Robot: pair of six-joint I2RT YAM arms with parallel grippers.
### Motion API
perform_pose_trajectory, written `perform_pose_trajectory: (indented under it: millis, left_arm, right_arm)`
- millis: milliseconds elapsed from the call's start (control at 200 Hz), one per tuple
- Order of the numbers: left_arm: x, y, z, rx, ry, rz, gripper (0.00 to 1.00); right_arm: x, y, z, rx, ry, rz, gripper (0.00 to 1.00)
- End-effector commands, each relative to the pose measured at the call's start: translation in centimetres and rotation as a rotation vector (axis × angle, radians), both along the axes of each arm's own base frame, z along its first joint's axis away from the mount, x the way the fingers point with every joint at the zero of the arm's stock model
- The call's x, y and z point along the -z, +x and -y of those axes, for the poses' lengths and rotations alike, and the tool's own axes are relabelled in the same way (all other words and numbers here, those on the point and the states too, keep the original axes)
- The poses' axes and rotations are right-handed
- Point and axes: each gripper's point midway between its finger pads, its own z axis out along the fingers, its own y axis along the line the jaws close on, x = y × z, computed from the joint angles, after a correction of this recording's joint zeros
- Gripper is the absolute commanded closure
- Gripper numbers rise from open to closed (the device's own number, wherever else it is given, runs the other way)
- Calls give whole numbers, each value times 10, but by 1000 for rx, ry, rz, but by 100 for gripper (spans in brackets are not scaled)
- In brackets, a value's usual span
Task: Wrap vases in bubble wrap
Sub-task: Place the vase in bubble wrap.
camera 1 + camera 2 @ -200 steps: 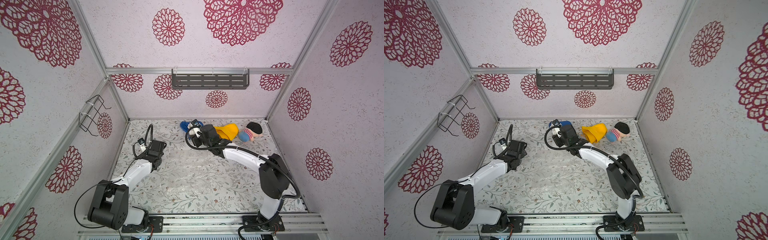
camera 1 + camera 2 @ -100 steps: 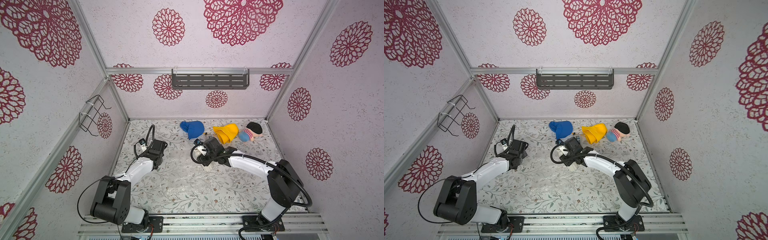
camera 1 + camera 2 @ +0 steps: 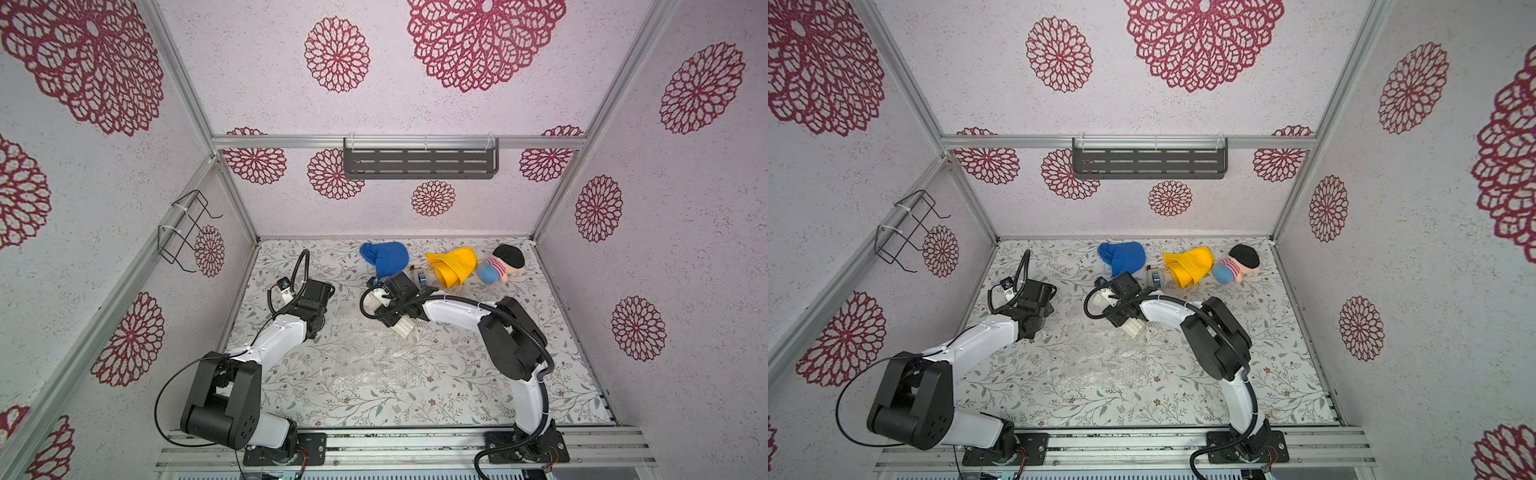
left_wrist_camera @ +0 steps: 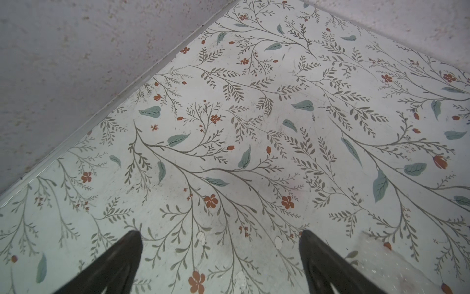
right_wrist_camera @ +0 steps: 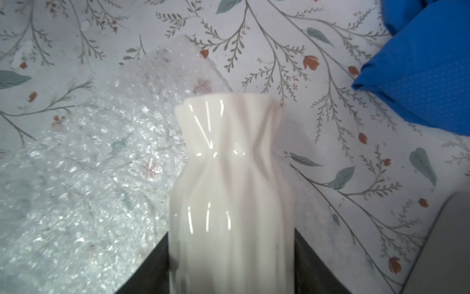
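**Gripping the vase [image 5: 230, 183] at the far edge of the bubble wrap [image 5: 76, 183]**

The vase is glossy white, with soft vertical ribs, a pinched neck and a flared mouth that catches thin streaks of light. The right gripper [image 5: 232, 269] pinches its body between two dark fingers [image 5: 150, 267], with the mouth pointing away from the wrist. In both top views its pale ribbed end [image 3: 402, 326] juts out beneath the gripper, over the wrap's far edge; whether it touches the sheet is hard to tell.

The wrap is a clear, crinkly rectangle of small shiny bubbles lying flat mid-table [image 3: 291, 399], with the leaf-and-flower print showing through it. A blue cloth [image 3: 386, 257] of fine dotted weave lies crumpled just behind the gripper, and a yellow cloth [image 3: 453, 266] and a striped plush doll [image 3: 503, 266] lie along the back wall.

The left gripper [image 4: 218, 254] hangs over bare tabletop near the left wall, its jaws spread wide with nothing between them and a corner of the wrap just beside one finger.
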Motion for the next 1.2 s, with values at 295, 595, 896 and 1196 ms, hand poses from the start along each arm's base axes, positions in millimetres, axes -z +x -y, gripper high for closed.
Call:
perform_pose_trajectory:
  millis: [295,595,896,1196]
  left_arm:
    - [-7,2,-1,-19,-3,22,0]
    - [-7,2,-1,-19,-5,22,0]
    - [-3,-7,-15,-110,34,-9,1]
    - [32,-11,-24,-174,-116,-80,0]
  right_arm:
    - [-10,-3,4,8,-33,-8,35]
    - [-9,-16,26,6,-102,0,28]
    - [-38,-14,27,11,-79,99,61]
    - [-63,-61,7,-202,-171,393,68]
